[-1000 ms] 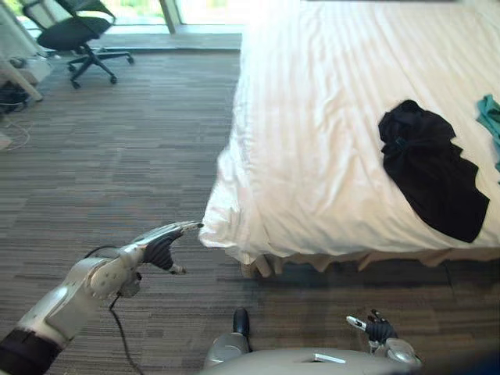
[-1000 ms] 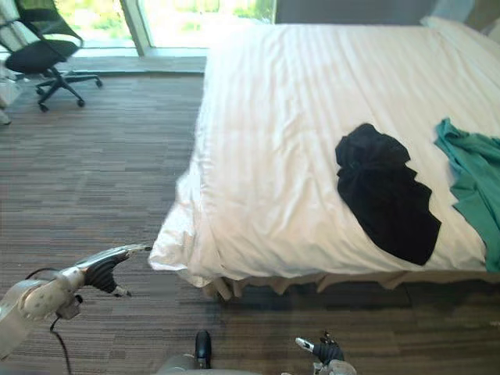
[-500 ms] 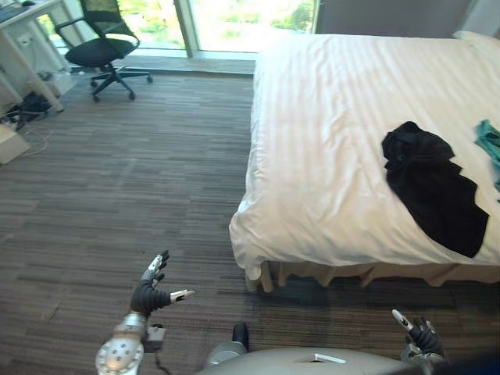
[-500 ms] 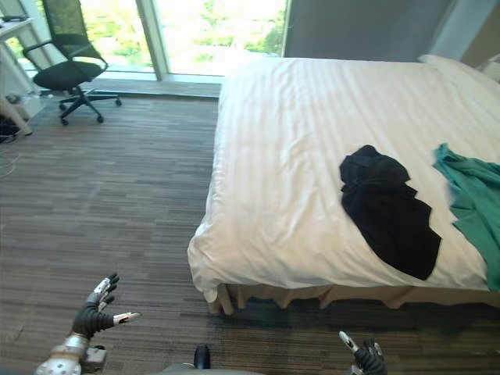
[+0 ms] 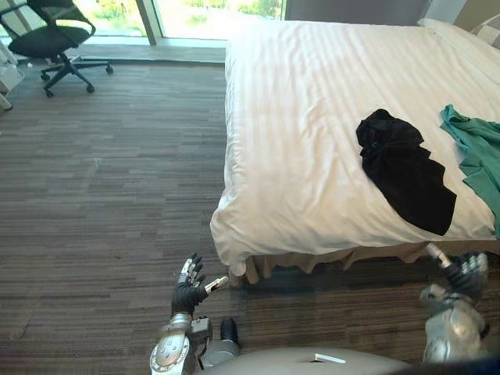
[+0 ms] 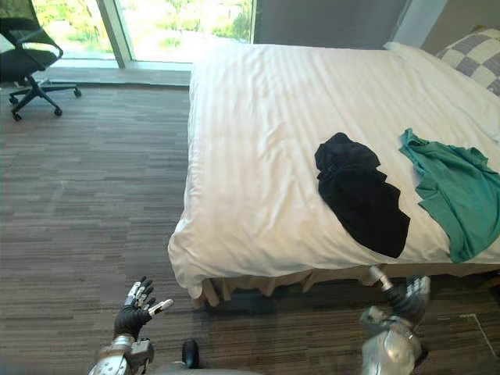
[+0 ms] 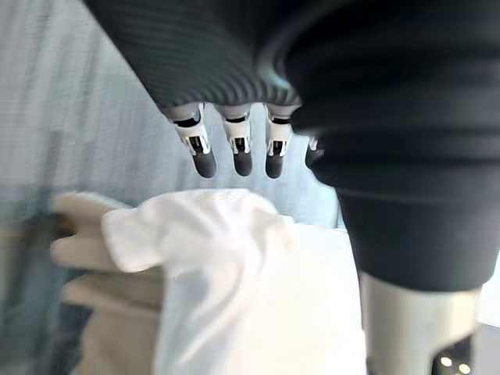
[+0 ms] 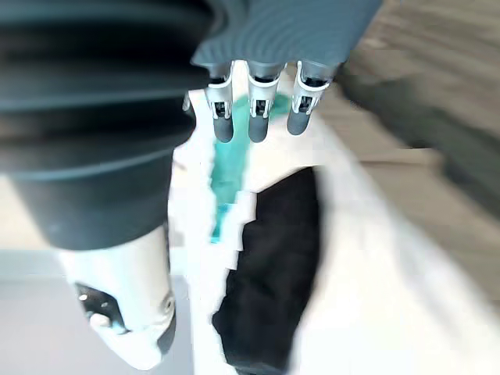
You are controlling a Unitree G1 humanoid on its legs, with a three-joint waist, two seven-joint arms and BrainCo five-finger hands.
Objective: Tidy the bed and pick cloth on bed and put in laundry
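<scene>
Right eye view, left hand (image 6: 133, 312): low by the corner of the bed (image 6: 250, 141), fingers spread, empty.
Right hand (image 6: 406, 295): below the bed's foot edge, fingers straight, empty; the nearer hand.
Black cloth (image 6: 359, 191): on the bed, ahead of the right hand, long axis running diagonally away from it.
Green shirt (image 6: 453, 191): beside it, to the right; crumpled, so its shape is unclear.

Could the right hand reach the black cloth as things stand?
Probably yes: the right hand hangs open, low beside the bed; the black cloth lies uncovered near that edge, with nothing between. The arm must lift first.
</scene>
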